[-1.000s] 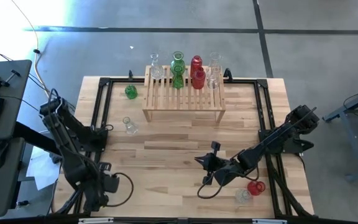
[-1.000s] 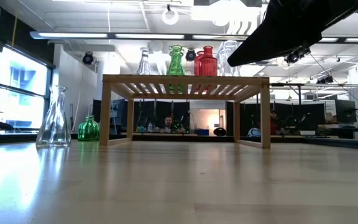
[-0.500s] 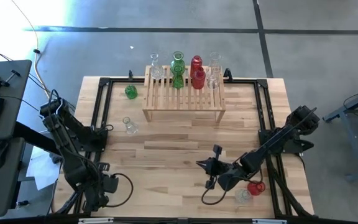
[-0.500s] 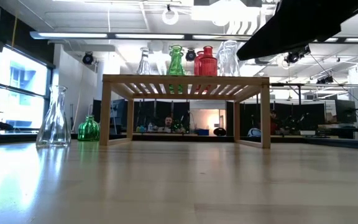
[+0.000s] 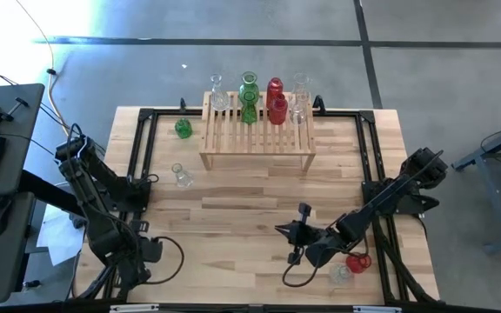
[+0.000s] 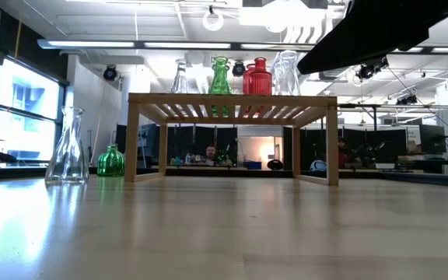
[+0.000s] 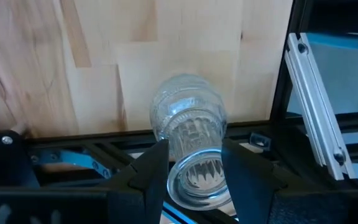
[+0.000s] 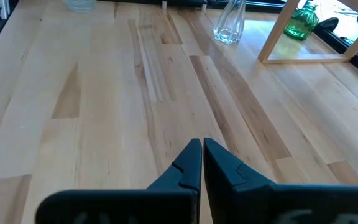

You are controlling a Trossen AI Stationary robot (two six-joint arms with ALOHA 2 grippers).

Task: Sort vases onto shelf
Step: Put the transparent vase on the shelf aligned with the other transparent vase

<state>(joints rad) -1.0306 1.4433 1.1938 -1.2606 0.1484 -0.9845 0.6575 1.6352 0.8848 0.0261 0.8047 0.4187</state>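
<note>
Left gripper (image 7: 194, 171) clamped on clear vase (image 7: 188, 134), frame's lower left; lift straight, carry upright to shelf (image 5: 257, 139). Right gripper (image 8: 202, 155) closed, empty.

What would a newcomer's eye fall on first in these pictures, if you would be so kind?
Most striking is the row of green, red and clear glass vases lined up on the low light-wood slatted shelf at the table's far edge. Next, the left tool at the near left corner holds a ribbed clear glass vase between its fingers. The right tool is shut over bare planks, with a small red vase by that arm.
</note>
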